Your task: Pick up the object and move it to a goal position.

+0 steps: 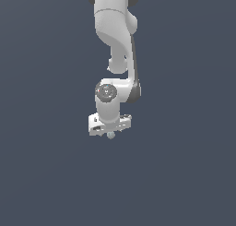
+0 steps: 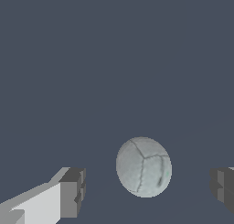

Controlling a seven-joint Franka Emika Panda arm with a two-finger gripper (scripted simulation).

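Dark slate ground surrounds the Panda's white gripper [image 2: 144, 191], jaws spread apart, with the pale grey-green ball [image 2: 143, 166] between the fingers [image 2: 73, 191], untouched.

Plain dark slate-blue backdrop [image 1: 46, 174]; flat, even light; no visible furniture.

In the exterior view the arm [image 1: 115, 40] runs off the top edge, so its base is out of sight. The ball [image 1: 111, 135] shows only as a small speck under the tool [image 1: 110, 133] — too small there to make out its surface, and its upper part is hidden by the tool's body. The fingers cannot be told apart at that size. In the wrist view only the right fingertip is cut by the picture's edge — the left one is whole in view.
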